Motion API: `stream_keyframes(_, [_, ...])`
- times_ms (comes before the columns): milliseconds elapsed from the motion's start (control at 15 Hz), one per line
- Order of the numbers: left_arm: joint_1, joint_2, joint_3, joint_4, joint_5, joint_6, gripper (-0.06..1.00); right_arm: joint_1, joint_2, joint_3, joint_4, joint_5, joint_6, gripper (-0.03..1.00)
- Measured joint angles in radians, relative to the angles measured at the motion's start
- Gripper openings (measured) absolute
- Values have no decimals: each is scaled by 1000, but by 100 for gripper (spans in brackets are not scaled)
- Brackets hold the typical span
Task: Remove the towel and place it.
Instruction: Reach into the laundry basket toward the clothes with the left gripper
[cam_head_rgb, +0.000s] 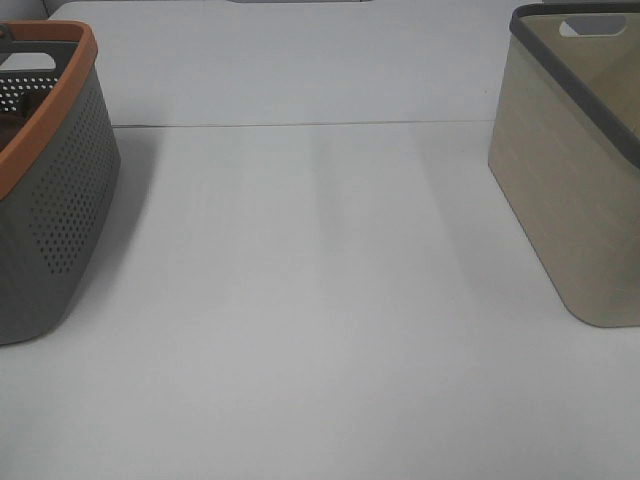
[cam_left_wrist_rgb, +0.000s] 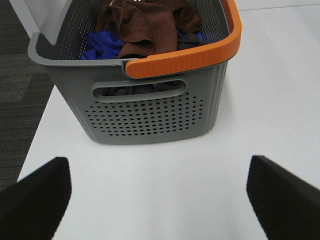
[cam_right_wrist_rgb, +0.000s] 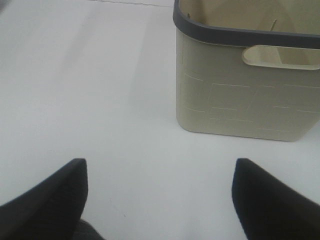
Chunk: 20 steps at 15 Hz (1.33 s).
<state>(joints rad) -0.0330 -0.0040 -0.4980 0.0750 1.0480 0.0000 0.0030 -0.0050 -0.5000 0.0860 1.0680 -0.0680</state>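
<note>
Your left gripper (cam_left_wrist_rgb: 157, 170) is released: both black fingers (cam_left_wrist_rgb: 40, 200) stand wide apart and grasp nothing, with the white table (cam_left_wrist_rgb: 260, 100) showing between them. Beyond the fingertips stands the grey perforated basket (cam_left_wrist_rgb: 150, 117), upright on the table close to the table's edge, with one handle slot facing the gripper. Its orange rim (cam_left_wrist_rgb: 200, 52) runs along one side and round the near corner. The towel (cam_left_wrist_rgb: 145, 22), dark brown, lies crumpled inside this basket on top of the pile, toward the far half. A blue cloth (cam_left_wrist_rgb: 102, 45) lies against one side of the towel, touching it. A dark grey cloth (cam_left_wrist_rgb: 187, 40) shows at the other side. The left gripper is apart from both basket and towel.

Your right gripper (cam_right_wrist_rgb: 160, 167) is likewise released, its fingers (cam_right_wrist_rgb: 265, 200) spread and holding nothing, over the table. Ahead of it stands the beige basket (cam_right_wrist_rgb: 235, 105) with a dark grey rim (cam_right_wrist_rgb: 225, 35), upright, not touched by the gripper.

In the high view you see the two baskets well apart, grey at the left edge and beige at the right, with open table between them
</note>
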Motion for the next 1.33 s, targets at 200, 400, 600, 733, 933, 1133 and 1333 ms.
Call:
stream_keyframes(200, [0,0,0,0,0,0,90,0,0,0,0,0,0,76])
stream_keyframes(400, [0,0,0,0,0,0,90,0,0,0,0,0,0,76])
stream_keyframes(600, [0,0,0,0,0,0,90,0,0,0,0,0,0,76])
stream_keyframes(733, [0,0,0,0,0,0,90,0,0,0,0,0,0,76])
stream_keyframes(933, [0,0,0,0,0,0,90,0,0,0,0,0,0,76])
stream_keyframes(1133, [0,0,0,0,0,0,90,0,0,0,0,0,0,76])
stream_keyframes(1333, [0,0,0,0,0,0,90,0,0,0,0,0,0,76])
